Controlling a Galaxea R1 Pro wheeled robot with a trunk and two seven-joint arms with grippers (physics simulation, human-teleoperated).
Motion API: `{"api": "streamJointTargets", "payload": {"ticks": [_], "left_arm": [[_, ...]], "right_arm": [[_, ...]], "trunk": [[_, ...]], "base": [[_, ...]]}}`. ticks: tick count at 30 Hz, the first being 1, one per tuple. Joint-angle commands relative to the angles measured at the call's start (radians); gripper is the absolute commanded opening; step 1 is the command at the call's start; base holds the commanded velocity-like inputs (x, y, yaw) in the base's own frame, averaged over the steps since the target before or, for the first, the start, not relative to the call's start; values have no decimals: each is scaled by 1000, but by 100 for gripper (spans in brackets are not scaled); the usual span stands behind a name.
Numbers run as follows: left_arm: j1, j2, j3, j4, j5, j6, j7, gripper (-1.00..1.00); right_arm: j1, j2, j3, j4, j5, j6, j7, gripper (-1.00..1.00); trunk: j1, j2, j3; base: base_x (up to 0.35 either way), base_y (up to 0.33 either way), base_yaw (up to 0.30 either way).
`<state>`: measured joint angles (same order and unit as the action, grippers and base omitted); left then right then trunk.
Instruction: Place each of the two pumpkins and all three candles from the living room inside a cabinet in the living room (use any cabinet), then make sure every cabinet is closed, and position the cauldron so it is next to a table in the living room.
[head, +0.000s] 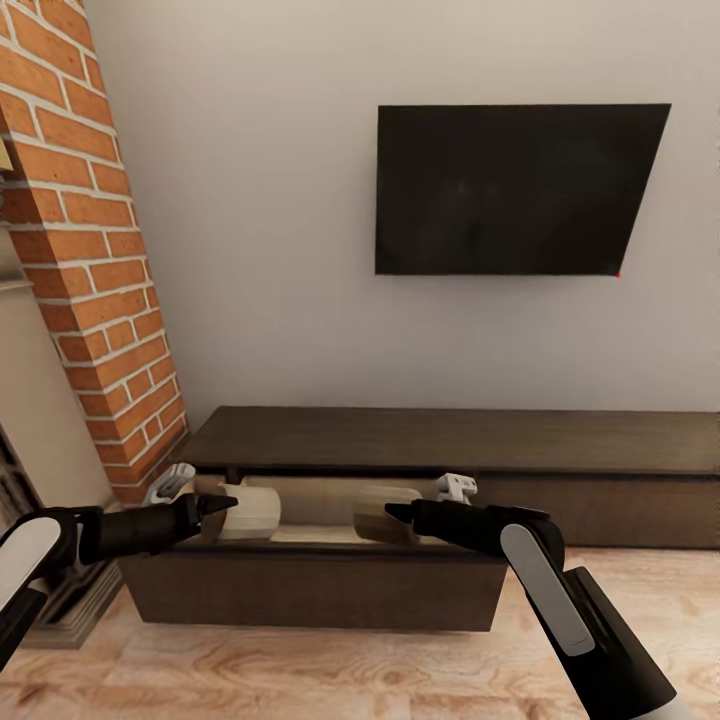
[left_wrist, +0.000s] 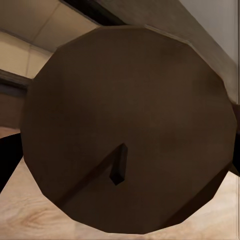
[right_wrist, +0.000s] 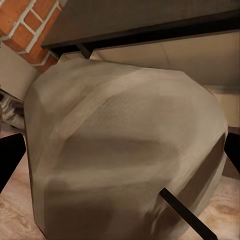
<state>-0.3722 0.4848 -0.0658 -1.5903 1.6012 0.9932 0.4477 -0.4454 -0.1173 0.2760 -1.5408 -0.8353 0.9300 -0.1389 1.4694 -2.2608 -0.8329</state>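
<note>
Dark brown cabinet stands against the wall with one drawer pulled out. Left gripper is clamped on a candle above the open drawer. Right gripper is clamped on a second candle beside it, likewise over the pale drawer interior.

Both arms forward — left gripper, right gripper clamped

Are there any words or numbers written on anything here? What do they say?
None: no words, numbers or signs can be read.
The TV screen is black and blank, with a tiny red dot at its corner.
The cabinet, brick wall and both candles are plain.
</note>
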Motion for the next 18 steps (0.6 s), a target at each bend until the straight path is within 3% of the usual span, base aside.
{"api": "streamJointTargets", "payload": {"ticks": [1,18], "left_arm": [[-1,0,-3,-2,9,1,8,-100],[-1,0,13,-2,11,1,9,-100]], "right_arm": [[-1,-1,2,-1,-10,1,-11,-100],[-1,0,3,-3,-10,-9,-10,-100]], "trunk": [[-4,7,2],[-69,126,55]], "base": [[3,1,-23],[0,0,-2]]}}
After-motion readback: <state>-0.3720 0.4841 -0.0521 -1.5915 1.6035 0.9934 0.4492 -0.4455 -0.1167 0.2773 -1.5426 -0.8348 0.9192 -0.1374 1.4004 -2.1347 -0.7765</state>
